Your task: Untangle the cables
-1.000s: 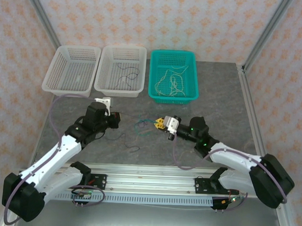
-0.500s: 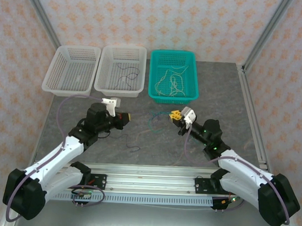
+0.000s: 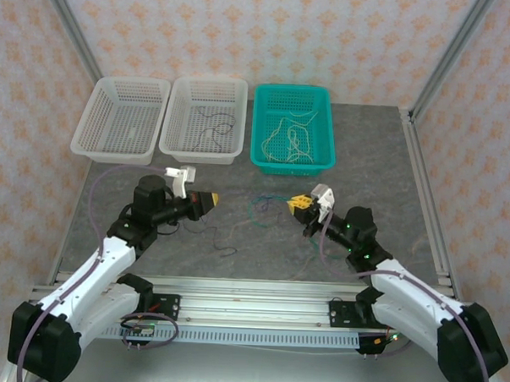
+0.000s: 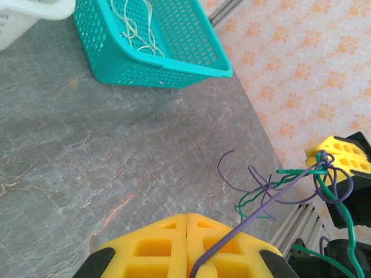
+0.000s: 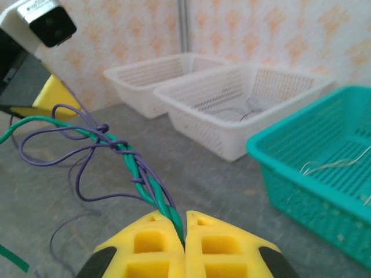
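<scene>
Spanning left-right above the mid worktop (image 3: 366, 162), the cables (image 5: 142, 174) hang taut between both arms; left gripper (image 4: 186, 231) clenched on a purple strand (image 4: 249, 218), right gripper (image 5: 184, 231) clenched on the green-purple twist, knot (image 5: 103, 134) nearer the right

I've got a grey marbled table (image 3: 366, 162). Far edge, in a row: white basket (image 3: 113, 151), second white basket (image 3: 197, 152), teal basket (image 3: 292, 165) on the right. Loose purple wire (image 3: 225, 247) lies mid-table.
</scene>
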Tool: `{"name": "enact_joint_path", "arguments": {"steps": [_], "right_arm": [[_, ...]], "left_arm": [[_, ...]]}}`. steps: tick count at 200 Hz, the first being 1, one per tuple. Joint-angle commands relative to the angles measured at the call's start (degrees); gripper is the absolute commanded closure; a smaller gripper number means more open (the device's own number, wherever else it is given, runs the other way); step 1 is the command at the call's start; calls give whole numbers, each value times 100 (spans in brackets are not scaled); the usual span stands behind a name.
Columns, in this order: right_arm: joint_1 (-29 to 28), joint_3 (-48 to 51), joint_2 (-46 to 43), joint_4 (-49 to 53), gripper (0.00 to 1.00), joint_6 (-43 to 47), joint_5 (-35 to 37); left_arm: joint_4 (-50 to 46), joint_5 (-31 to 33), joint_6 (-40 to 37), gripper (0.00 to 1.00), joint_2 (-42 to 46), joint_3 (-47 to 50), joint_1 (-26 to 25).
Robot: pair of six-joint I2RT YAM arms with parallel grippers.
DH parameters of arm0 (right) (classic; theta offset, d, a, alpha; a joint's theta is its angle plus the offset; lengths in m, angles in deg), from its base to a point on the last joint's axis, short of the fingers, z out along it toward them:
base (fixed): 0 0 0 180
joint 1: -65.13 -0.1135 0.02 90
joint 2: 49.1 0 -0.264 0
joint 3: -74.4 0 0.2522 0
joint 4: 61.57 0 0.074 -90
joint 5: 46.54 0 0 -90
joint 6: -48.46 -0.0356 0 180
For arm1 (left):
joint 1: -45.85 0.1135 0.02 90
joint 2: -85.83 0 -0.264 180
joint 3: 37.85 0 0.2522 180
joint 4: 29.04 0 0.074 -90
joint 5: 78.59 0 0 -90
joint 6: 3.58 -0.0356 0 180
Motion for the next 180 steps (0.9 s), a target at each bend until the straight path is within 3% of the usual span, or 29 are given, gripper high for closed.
{"name": "enact_joint_path", "arguments": {"steps": [1, 24, 40, 49, 76, 97, 135, 156, 180], "right_arm": [[353, 10, 390, 581, 87, -218, 455], [-144, -153, 608, 1028, 63, 19, 564], [-187, -257, 469, 1048, 44, -165, 658], [-188, -356, 332, 1133, 39, -206, 715], [-297, -967, 237, 1689, 38, -177, 221], [-674, -1450, 659, 1626, 36, -930, 515], [-1523, -2211, 2263, 784, 37, -2818, 1211], [-1632, -2869, 3139, 826, 40, -3457, 1003], [-1716, -3217, 3893, 523, 42, -3502, 495]], "left_arm": [[114, 1479, 151, 100, -145, -18, 180], [300, 1439, -152, 100, -549, -182, -368], [229, 1693, -162, 100, -861, -279, -577], [92, 1840, -203, 100, -1050, -374, -651], [-57, 2165, -171, 100, -1459, -495, -811], [-78, 2239, -150, 100, -1587, -524, -868], [-47, 2162, -205, 100, -1313, -557, -901], [-148, 2125, -320, 100, -1074, -577, -899], [-272, 2178, -388, 100, -833, -548, -899]]}}
